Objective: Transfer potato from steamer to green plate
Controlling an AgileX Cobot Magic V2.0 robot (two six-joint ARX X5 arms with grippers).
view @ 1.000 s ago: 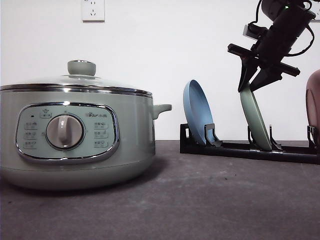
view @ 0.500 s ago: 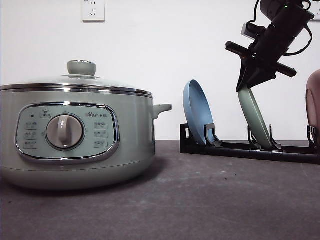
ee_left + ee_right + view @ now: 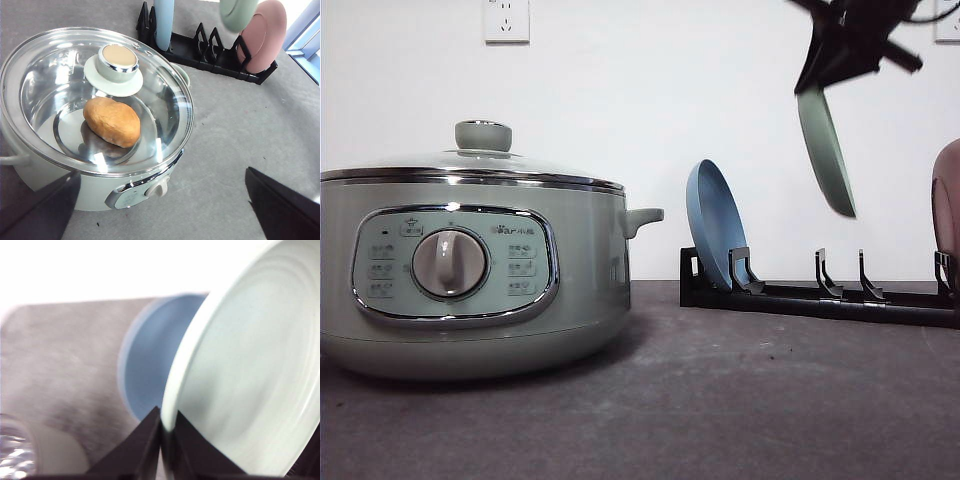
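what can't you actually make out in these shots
- Front view: the right gripper is cut off by the top edge, and the steamer wall hides the potato.
- Front view: the pink plate is cut by the right edge.
- Right wrist view: the green plate is blurred and runs past the frame.
- Left wrist view: the left gripper fingertips are blurred.

The right gripper [image 3: 820, 85] is matte black with flat, angular fingers [image 3: 140, 450] tapering to wedge tips, and a thin black cable loops beside its wrist.
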